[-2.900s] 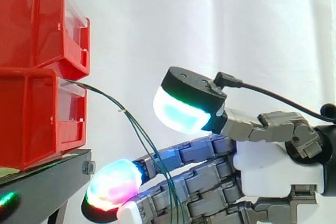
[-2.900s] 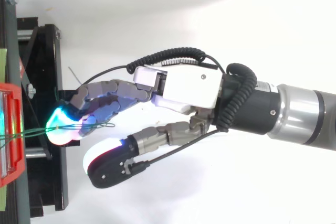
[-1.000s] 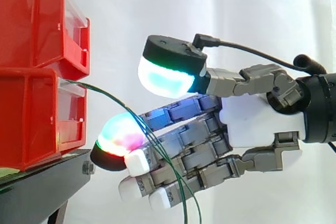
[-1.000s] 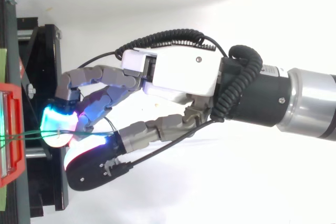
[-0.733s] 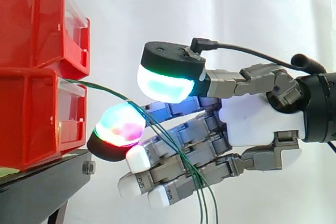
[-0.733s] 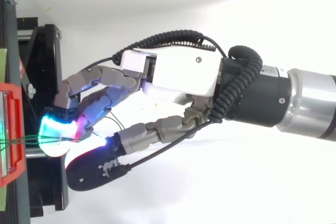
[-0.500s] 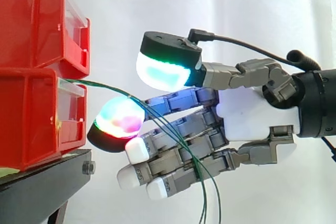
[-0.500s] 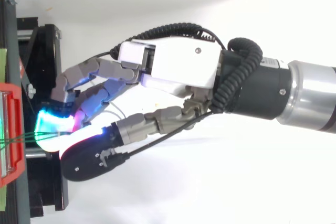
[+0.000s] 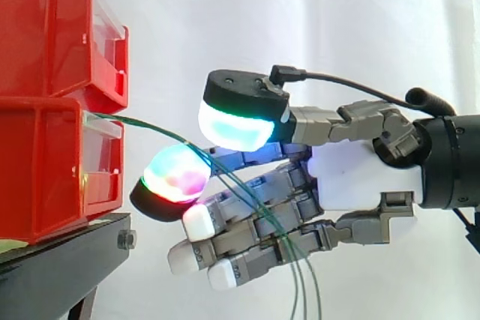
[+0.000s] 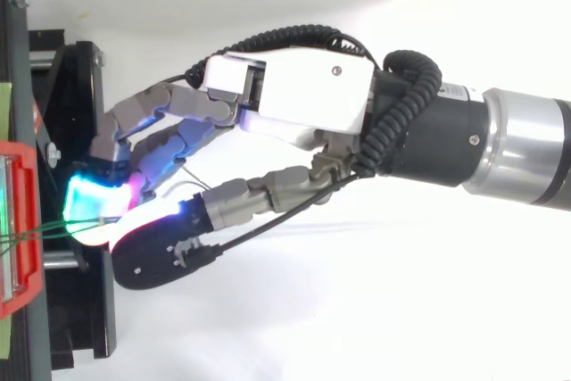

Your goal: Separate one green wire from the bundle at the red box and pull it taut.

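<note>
Several thin green wires (image 9: 142, 124) leave the lower red bin (image 9: 52, 170) and arch right. They pass over a glowing fingertip (image 9: 176, 177), then hang down across the other fingers. My hand (image 9: 360, 177) reaches in from the right, fingers bent. The thumb's pad (image 9: 236, 121) hovers just above the wires, a narrow gap from the fingertip. In the top view the wires (image 10: 45, 227) run from the red bin (image 10: 20, 220) to the cyan fingertip (image 10: 89, 198), with the thumb (image 10: 152, 256) close alongside and the palm (image 10: 303, 100) behind.
A second red bin (image 9: 52, 35) is stacked on the lower one. Both rest on a black stand (image 9: 67, 260), whose frame (image 10: 76, 86) lies just left of the fingertips. A white curtain hangs behind.
The hand rose and moved left toward the bins, so the wires now lie over the fingertip. The thumb pad came down closer to that fingertip.
</note>
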Available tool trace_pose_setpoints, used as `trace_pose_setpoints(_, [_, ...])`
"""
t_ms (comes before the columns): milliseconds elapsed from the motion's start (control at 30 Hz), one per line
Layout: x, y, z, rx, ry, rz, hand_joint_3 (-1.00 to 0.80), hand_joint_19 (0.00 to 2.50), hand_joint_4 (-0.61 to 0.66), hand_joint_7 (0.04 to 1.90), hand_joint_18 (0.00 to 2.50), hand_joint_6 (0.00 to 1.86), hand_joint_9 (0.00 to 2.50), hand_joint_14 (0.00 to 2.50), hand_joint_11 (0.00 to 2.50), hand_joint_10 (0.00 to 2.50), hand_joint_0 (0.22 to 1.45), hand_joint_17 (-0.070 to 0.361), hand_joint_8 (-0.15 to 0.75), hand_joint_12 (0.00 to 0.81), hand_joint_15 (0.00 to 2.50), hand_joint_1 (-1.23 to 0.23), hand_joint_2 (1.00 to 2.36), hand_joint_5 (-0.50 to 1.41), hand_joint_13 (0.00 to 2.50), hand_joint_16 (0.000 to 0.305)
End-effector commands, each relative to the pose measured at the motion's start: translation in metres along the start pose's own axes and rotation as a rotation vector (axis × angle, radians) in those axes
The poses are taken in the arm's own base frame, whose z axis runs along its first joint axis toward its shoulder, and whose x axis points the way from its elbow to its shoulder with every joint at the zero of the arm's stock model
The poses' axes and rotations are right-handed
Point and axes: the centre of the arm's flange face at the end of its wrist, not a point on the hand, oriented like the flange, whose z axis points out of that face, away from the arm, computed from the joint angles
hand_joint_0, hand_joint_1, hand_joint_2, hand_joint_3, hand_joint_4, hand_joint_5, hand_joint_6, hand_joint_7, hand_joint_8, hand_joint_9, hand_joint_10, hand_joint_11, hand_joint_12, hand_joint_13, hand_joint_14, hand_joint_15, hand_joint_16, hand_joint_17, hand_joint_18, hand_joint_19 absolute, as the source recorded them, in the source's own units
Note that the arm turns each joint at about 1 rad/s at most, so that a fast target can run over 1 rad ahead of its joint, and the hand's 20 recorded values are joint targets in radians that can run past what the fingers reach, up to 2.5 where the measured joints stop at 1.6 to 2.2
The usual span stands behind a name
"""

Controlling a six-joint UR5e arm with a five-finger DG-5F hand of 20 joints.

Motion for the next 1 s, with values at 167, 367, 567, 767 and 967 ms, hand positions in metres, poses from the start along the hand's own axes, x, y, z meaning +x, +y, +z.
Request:
trace_pose_setpoints(167, [0.001, 0.016, 0.003, 0.002, 0.003, 0.0, -0.28, 0.42, 0.12, 0.79, 0.53, 0.89, 0.79, 0.02, 0.51, 0.02, 0.58, 0.104, 0.229, 0.303, 0.36, -0.71, 1.02, -0.18, 0.63, 0.046])
trace_pose_setpoints(367, [0.0, 0.02, 0.002, 0.022, 0.004, -0.005, -0.25, 0.43, 0.1, 0.79, 0.53, 0.92, 0.81, 0.01, 0.53, 0.02, 0.58, 0.103, 0.236, 0.306, 0.37, -0.67, 1.02, -0.18, 0.63, 0.046])
trace_pose_setpoints(567, [0.001, 0.019, 0.001, 0.033, 0.005, -0.007, -0.25, 0.44, 0.01, 0.82, 0.59, 0.95, 0.83, 0.02, 0.56, 0.02, 0.64, 0.102, 0.235, 0.309, 0.4, -0.81, 1.02, -0.18, 0.68, 0.045])
trace_pose_setpoints(767, [0.001, 0.019, 0.001, 0.033, 0.005, -0.007, -0.33, 0.44, -0.01, 0.81, 0.63, 0.96, 0.85, 0.02, 0.58, 0.02, 0.69, 0.103, 0.234, 0.311, 0.41, -0.87, 1.01, -0.17, 0.71, 0.046])
trace_pose_setpoints(967, [0.001, 0.018, 0.0, 0.041, 0.006, -0.005, -0.5, 0.46, 0.08, 0.81, 0.65, 0.95, 0.87, 0.02, 0.6, 0.02, 0.64, 0.102, 0.23, 0.309, 0.41, -0.87, 1.0, -0.17, 0.72, 0.045])
